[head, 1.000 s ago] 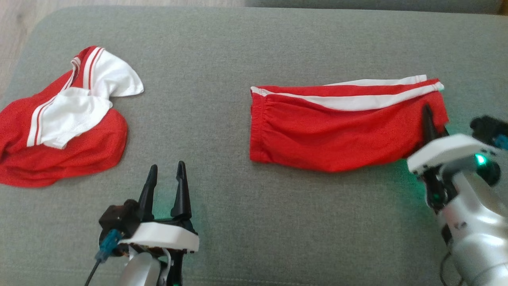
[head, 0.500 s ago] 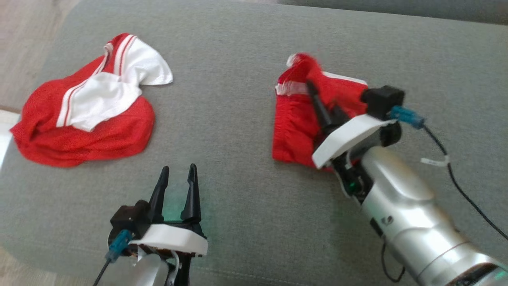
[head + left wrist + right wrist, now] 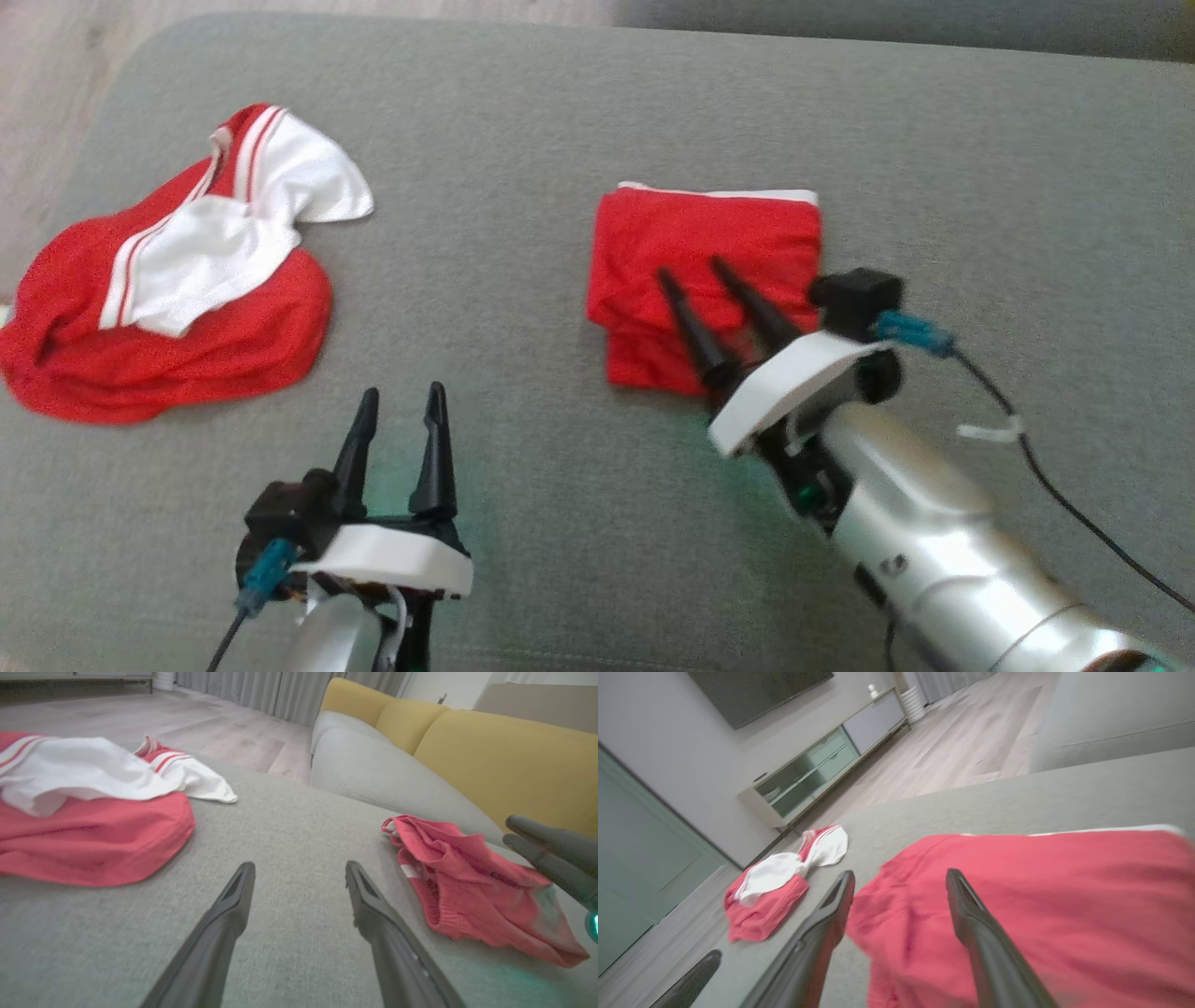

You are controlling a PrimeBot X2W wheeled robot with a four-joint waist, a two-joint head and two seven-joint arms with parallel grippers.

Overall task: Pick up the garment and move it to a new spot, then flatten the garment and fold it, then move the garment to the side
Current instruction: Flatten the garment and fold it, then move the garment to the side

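Shorts (image 3: pixel 709 233), red and folded to a near-square with a white band along the far edge, lie on the grey cushion (image 3: pixel 523 140) at about 1 o'clock in your head view. Your right gripper (image 3: pixel 690 268) reaches in from 4 o'clock, fingers spread with nothing between them and tips over the near half of the shorts; you cannot tell whether they touch the cloth. Your left gripper (image 3: pixel 402 389) sits at 7 o'clock, fingers likewise parted, over bare cushion. A crumpled red-and-white garment (image 3: pixel 177 299) lies at 9 o'clock, well apart from the shorts.
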